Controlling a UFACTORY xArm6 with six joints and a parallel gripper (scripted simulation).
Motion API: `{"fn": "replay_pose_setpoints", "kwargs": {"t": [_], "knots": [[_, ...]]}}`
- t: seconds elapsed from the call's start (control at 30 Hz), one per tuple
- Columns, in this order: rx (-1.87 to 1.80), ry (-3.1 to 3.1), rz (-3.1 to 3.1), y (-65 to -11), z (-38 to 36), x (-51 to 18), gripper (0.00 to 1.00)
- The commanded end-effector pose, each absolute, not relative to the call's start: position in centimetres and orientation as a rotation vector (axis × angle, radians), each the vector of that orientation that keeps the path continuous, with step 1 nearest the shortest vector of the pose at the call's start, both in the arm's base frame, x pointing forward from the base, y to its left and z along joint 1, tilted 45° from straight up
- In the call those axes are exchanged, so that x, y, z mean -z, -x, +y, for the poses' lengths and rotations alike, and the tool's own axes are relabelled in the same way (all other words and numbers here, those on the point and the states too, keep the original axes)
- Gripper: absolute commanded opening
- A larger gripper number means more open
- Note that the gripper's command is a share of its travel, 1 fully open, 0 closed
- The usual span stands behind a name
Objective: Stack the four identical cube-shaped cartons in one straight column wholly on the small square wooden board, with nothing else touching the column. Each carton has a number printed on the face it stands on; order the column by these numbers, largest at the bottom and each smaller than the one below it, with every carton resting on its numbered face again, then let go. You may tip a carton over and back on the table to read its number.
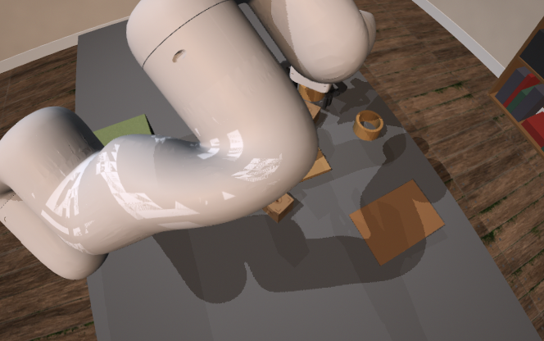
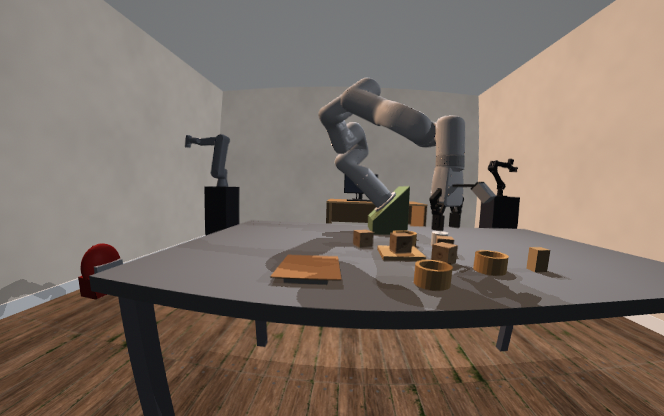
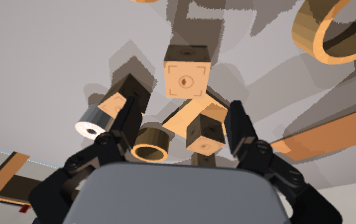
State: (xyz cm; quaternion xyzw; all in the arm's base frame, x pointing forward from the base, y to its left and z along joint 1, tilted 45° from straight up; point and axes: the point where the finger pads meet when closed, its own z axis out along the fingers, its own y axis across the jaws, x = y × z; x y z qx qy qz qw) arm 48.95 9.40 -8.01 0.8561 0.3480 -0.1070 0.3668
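The small square wooden board lies mid-table with one carton standing on it. Another carton stands behind it to the left, one to its right, and one just behind the right-hand one. My gripper hangs open and empty low above the table, over the spot behind the right-hand carton. In the wrist view the open fingers frame a carton on the board and a small ring. Another carton lies beyond, and one is partly behind the left finger.
A larger wooden board lies front left. Two wooden rings stand front right. A white-topped cylinder is under the gripper. A green wedge stands at the back. The arm hides much of the top view.
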Motion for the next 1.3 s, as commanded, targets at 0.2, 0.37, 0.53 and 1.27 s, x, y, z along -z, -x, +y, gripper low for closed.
{"fn": "replay_pose_setpoints", "kwargs": {"t": [0.2,0.37,0.53,1.27], "knots": [[0.271,-2.202,0.896,-49.1,8.7,8.8,1.00],[0.271,-2.203,0.897,-49.1,8.2,9.4,1.00],[0.271,-2.202,0.897,-49.3,7.6,10.0,1.00],[0.269,-2.200,0.894,-49.6,5.7,11.8,1.00]]}}
